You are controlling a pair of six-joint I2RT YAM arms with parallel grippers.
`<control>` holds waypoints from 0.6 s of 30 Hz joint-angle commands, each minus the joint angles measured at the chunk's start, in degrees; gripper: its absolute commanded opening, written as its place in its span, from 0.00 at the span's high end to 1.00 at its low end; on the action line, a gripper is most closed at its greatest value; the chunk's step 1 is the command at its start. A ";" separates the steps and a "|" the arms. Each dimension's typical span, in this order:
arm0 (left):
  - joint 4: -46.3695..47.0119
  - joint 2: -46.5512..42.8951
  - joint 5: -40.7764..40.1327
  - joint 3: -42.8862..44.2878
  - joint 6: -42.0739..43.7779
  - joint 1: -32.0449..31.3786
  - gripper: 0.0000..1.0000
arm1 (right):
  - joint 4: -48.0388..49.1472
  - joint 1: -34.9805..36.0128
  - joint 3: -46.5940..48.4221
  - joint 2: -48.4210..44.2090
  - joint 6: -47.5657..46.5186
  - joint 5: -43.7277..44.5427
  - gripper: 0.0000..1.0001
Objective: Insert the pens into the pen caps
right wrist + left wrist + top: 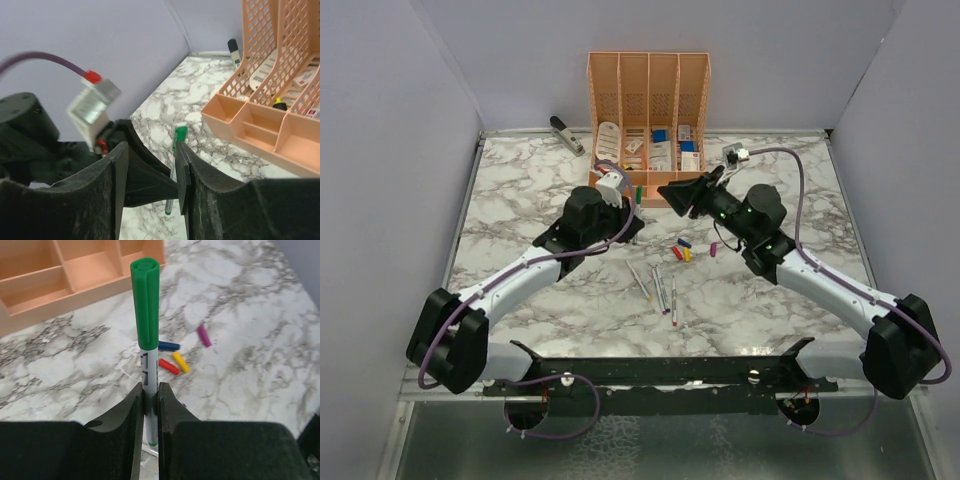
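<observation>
On the marbled desk (520, 210), a peach slotted organizer (648, 75) holding small boxes (661, 152) stands at the far edge; a grey stapler-like tool (566, 134) lies near the far-left corner.

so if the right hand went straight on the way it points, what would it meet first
Most likely the green-capped pen, held upright in the left hand; it stands right ahead of the open right hand, though depth is hard to judge.
</observation>
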 commanded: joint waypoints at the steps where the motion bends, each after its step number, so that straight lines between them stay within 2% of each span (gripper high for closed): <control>1: -14.20 6.06 -11.18 5.75 4.13 1.26 1.00 | -5.62 0.06 4.63 -2.86 -4.33 6.75 0.58; 8: -21.89 16.53 -11.60 11.43 1.85 7.77 1.00 | -15.77 0.06 7.41 -5.30 -7.46 12.52 0.58; 14: -30.35 24.13 -15.53 16.95 3.99 9.90 1.00 | -20.80 0.01 7.29 -6.20 -7.53 13.78 0.58; 18: -33.65 28.41 -15.30 19.82 3.98 10.67 0.98 | -26.11 0.06 9.30 -4.18 -8.28 14.46 0.58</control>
